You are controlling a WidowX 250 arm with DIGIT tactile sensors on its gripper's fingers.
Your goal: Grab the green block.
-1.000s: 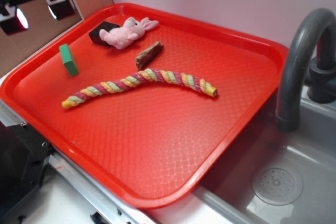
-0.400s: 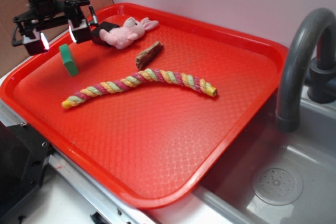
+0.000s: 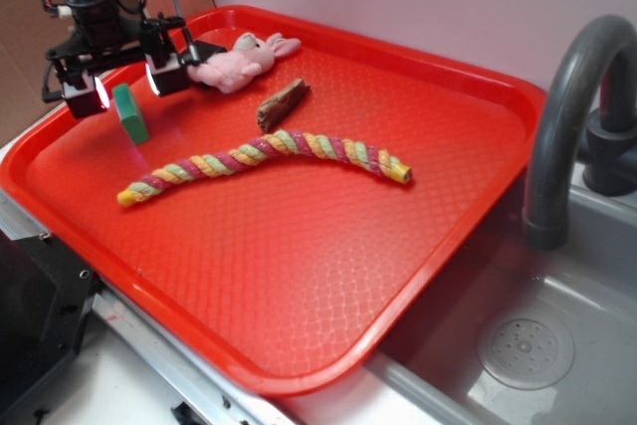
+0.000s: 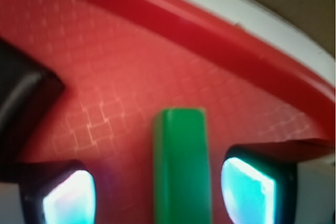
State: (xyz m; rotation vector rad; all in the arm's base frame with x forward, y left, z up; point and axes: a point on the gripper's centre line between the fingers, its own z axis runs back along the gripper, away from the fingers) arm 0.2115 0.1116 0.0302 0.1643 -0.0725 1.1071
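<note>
A large red plastic tray (image 3: 299, 276) with a waffle-textured floor fills most of the exterior view, beside a grey sink (image 3: 537, 345) and dark curved tap (image 3: 562, 116) on the right. Nearest on the tray lies a long twisted rope (image 3: 264, 158) of pink, yellow and green strands. Behind it sits a short brown stick-like piece (image 3: 282, 104), and further back a small pink plush rabbit (image 3: 239, 62) rests against a dark block (image 3: 204, 50).

At the tray's left side, the small bright-green rectangular block (image 3: 130, 113) stands on its narrow edge. The black robot gripper (image 3: 126, 82) hangs directly over it, its two lit fingertips spread apart, one on each side. In the wrist view, the green block (image 4: 181, 166) stands upright in the gap between the glowing pads (image 4: 247, 190), touching neither.

To do this step well, I judge the gripper should come straight down, keeping the block centred, so that neither finger knocks the thin slab over. It should close only once the pads flank the flat faces.

Compared with the frame a moment earlier, the gripper has moved lower and slightly forward, so that it now straddles the block's top. The block, rope, stick and rabbit have not shifted.
</note>
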